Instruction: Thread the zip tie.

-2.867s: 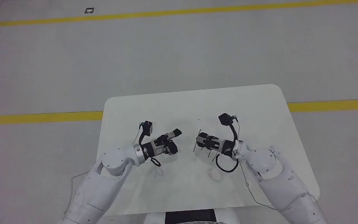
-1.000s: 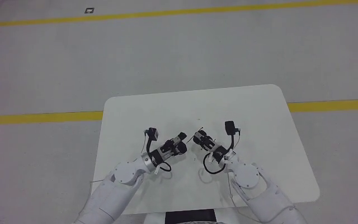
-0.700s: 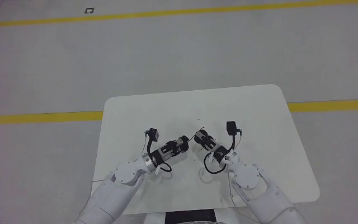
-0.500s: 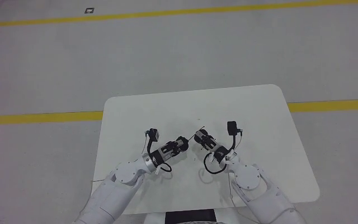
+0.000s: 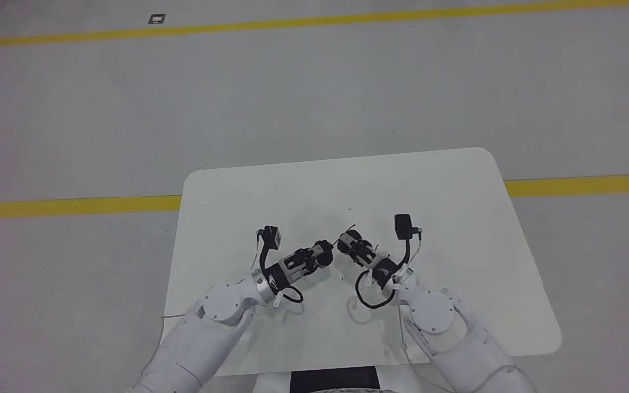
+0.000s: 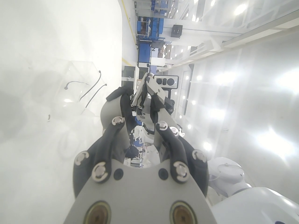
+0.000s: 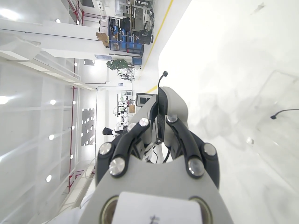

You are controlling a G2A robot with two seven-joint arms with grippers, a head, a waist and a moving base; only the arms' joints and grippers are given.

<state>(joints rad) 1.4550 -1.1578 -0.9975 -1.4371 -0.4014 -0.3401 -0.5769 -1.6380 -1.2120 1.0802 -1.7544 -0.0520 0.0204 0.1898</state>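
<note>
Our right gripper (image 7: 160, 94) is closed on the zip tie (image 7: 161, 80), whose head projects just beyond it. Our left gripper (image 5: 325, 251) sits directly opposite, close by; it is partly open and closing. We judge threading not yet complete.

Zip tie (image 7: 159, 83) in right tool (image 7: 158, 104), beside left tool (image 5: 325, 247).

Zip tie (image 7: 159, 82): thin black strip, slightly curved, clamped in the right gripper (image 7: 160, 99) at frame centre, head end outermost.
</note>
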